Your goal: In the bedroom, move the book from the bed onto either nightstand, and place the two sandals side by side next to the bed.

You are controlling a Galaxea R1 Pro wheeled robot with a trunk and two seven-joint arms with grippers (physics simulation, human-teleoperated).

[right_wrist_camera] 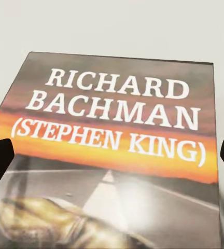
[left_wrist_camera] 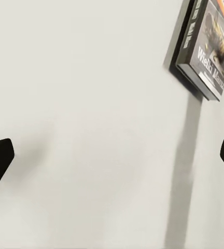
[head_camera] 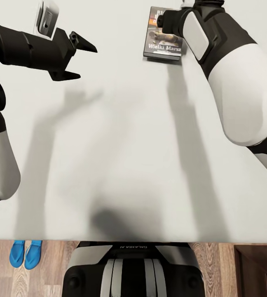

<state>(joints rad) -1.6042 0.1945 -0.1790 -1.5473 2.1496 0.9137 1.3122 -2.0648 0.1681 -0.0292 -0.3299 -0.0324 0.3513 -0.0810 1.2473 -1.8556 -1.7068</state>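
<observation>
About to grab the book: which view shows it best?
Right wrist view: the book is close, its cover lettering sharp. Head view shows it whole on the bed, partly behind the right arm. Left wrist view catches it at the picture's edge.

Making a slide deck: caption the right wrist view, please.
Right gripper open just above the book, its cover reading Richard Bachman (Stephen King).

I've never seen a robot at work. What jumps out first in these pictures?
The book lies flat on the pale bed, far from the robot; the right wrist view sits close above its cover, reading "Richard Bachman (Stephen King)". The left hand hovers open over bare mattress. Two blue sandals lie side by side on the wooden floor by the bed's near edge.
</observation>
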